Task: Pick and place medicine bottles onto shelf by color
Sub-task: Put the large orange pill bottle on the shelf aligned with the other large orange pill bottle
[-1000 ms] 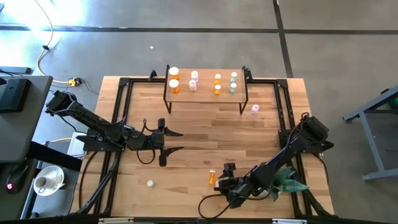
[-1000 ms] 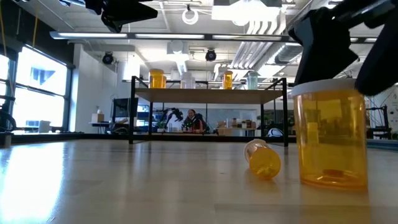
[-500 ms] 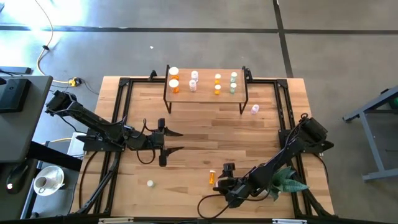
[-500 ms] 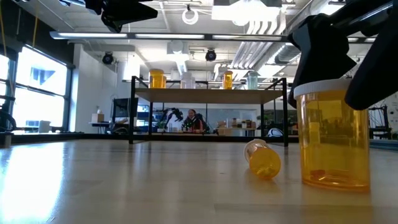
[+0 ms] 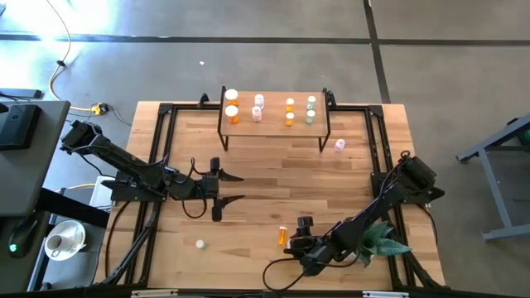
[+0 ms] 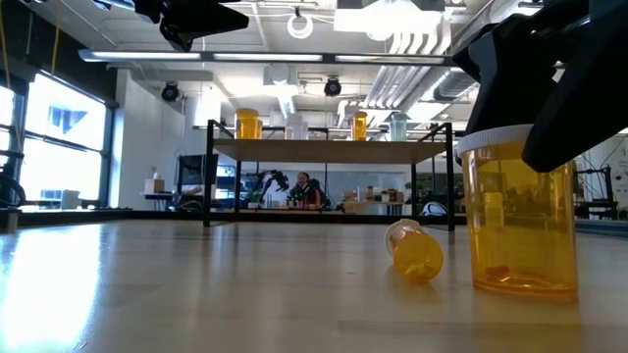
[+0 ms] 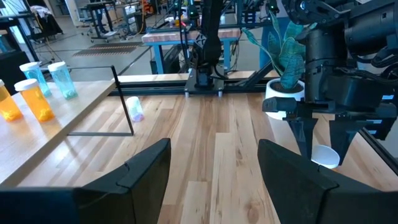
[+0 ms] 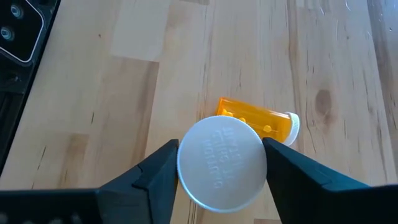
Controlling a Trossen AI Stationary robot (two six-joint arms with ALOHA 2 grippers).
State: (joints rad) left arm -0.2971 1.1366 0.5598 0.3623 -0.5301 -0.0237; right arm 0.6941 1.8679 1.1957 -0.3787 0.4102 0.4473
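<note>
R gripper (image 8: pixel 219 163) straddles upright orange bottle (image 6: pixel 520 218), grip unconfirmed; second orange bottle (image 8: pixel 256 119) lies at its 12 o'clock; L gripper (image 5: pixel 233 187) released, mid-table.

I'm seeing a wood table (image 5: pixel 273 178) carrying a black frame (image 5: pixel 161 149) along its sides. A green plant (image 5: pixel 383 240) is sitting at its near right corner. A white cup (image 5: pixel 60 242) is standing off the left edge. A person (image 6: pixel 302 186) is sitting far back in the room.

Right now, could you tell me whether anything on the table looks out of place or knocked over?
Yes: a small orange vial lies on its side beside the upright orange bottle, and a lilac vial stands on the table by the shelf.
</note>
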